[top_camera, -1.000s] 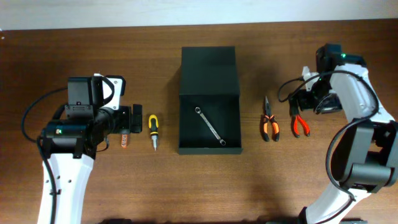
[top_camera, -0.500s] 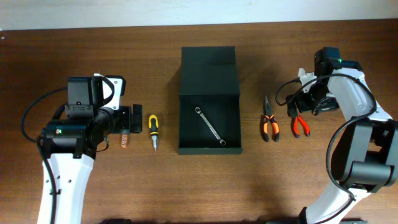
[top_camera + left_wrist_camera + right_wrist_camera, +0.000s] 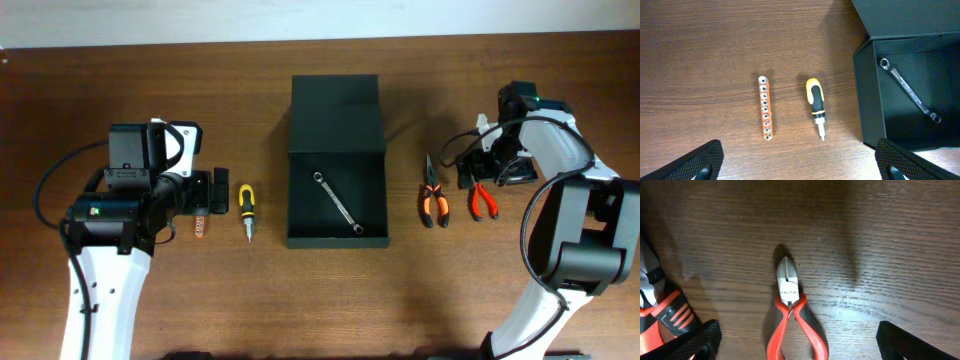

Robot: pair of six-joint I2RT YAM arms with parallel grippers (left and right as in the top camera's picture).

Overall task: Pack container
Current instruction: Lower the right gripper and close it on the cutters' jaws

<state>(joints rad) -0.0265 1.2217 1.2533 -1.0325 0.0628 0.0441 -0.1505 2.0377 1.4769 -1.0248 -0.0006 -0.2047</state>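
Note:
The container (image 3: 336, 241) is a dark square box at the table's centre. Its flap lid (image 3: 335, 112) lies open toward the back, and a silver wrench (image 3: 337, 203) rests inside. My left gripper (image 3: 216, 192) is open above a yellow-handled screwdriver (image 3: 816, 106) and an orange bit holder (image 3: 765, 107), and it holds nothing. The container wall (image 3: 867, 100) and wrench (image 3: 909, 90) lie to its right. My right gripper (image 3: 797, 335) is open low over red-handled cutters (image 3: 790, 315), one finger on each side of the handles and apart from them.
Orange-and-black pliers (image 3: 432, 200) lie between the container and the red cutters (image 3: 482, 200), and their handle (image 3: 662, 312) shows close to my right gripper's left finger. The screwdriver (image 3: 245, 205) and bit holder (image 3: 199, 227) lie left of the container.
My right arm has moved down a little, bringing its gripper low over the red cutters. The left arm and all the tools have stayed still.

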